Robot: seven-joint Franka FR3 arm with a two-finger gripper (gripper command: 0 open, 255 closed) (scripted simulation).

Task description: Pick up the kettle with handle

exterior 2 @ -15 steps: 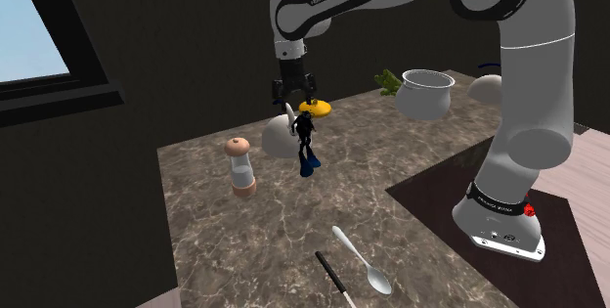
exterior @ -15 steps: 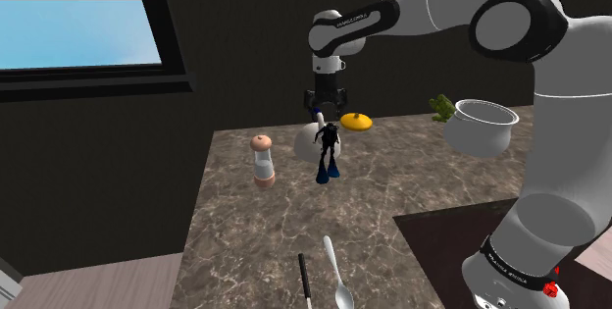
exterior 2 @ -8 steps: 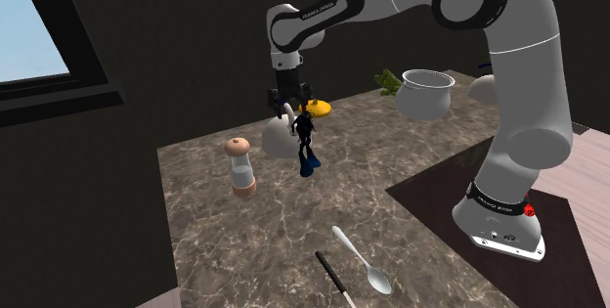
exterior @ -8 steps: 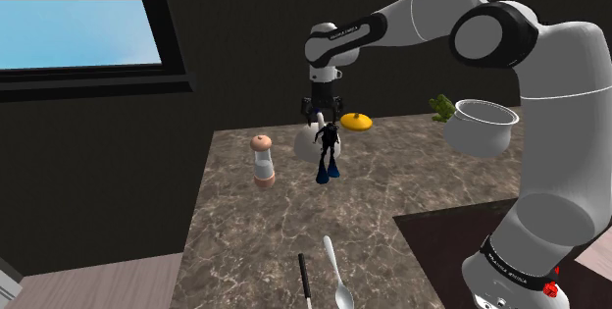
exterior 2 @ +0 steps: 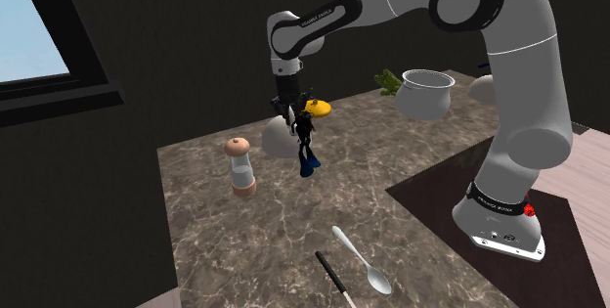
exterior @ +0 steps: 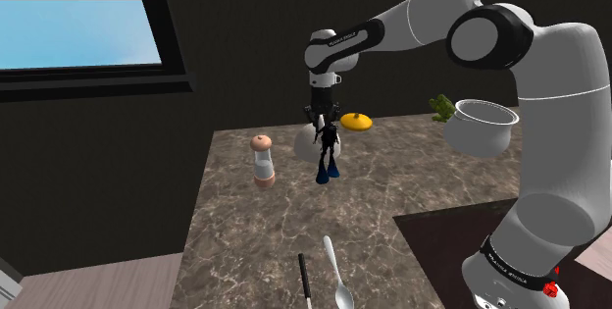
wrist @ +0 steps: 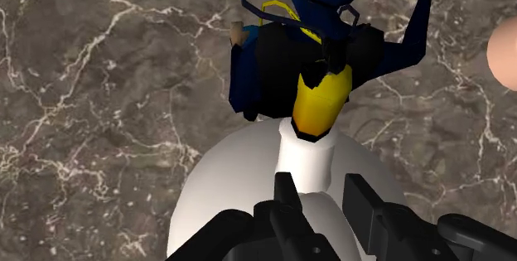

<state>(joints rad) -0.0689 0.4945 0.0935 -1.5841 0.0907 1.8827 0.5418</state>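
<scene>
The kettle [exterior: 303, 143] is a white round-bodied vessel at the back of the marble counter [exterior: 392, 184], also seen as the kettle [exterior 2: 275, 138] in the second exterior view. My black gripper [exterior: 319, 121] hangs straight down over it. In the wrist view the gripper [wrist: 320, 190] is shut on the kettle's upright white handle [wrist: 307, 161], with one finger on each side above the kettle's rounded body [wrist: 219, 210]. A dark blue diver figurine [exterior: 328, 155] with a yellow tank [wrist: 321, 103] stands right in front of the kettle, partly hiding it in the shoulder view.
A shaker with a pinkish cap [exterior: 263, 160] stands to the kettle's left in the shoulder view. A yellow dish [exterior: 356, 121], a green object [exterior: 442, 107] and a white pot [exterior: 479, 127] lie to its right. A spoon [exterior: 336, 273] and a black-handled utensil [exterior: 305, 283] lie near the front edge.
The gripper has come down onto the kettle, and its fingers have gone from open to shut on the handle. The kettle and the figurine have not moved.
</scene>
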